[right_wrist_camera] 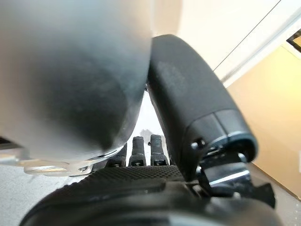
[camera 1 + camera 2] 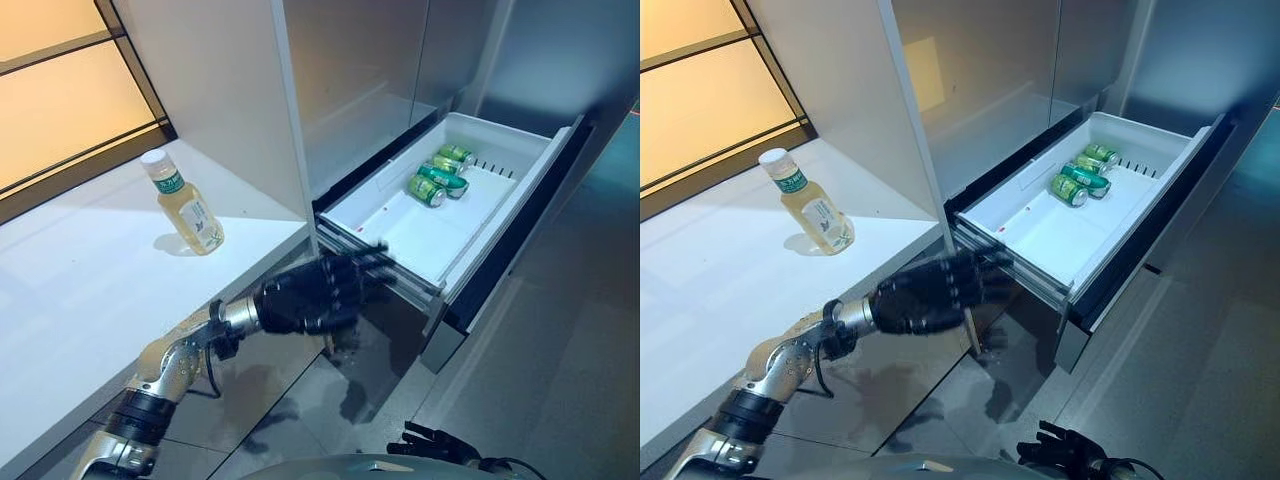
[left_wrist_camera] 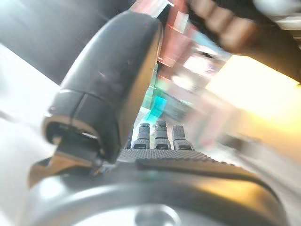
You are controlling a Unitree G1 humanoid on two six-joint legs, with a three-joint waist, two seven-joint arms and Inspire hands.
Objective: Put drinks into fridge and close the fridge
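Note:
A bottle of pale yellow drink [image 2: 185,205] with a white cap stands upright on the white counter [image 2: 90,290]. To its right the fridge's white drawer [image 2: 400,240] is pulled out, with four green cans [image 2: 440,172] lying at its far end. My left hand [image 2: 320,290] moves past the counter's edge, just off the drawer's near corner. Its fingers are relaxed and hold nothing. It is well apart from the bottle. My right hand [image 2: 440,445] hangs low at the bottom edge with its fingers spread and empty.
A white upright panel [image 2: 240,100] separates the counter from the fridge's compartment above the drawer. The drawer's dark front [image 2: 520,220] juts out over the grey floor [image 2: 560,380]. A wooden-framed window [image 2: 60,90] runs behind the counter.

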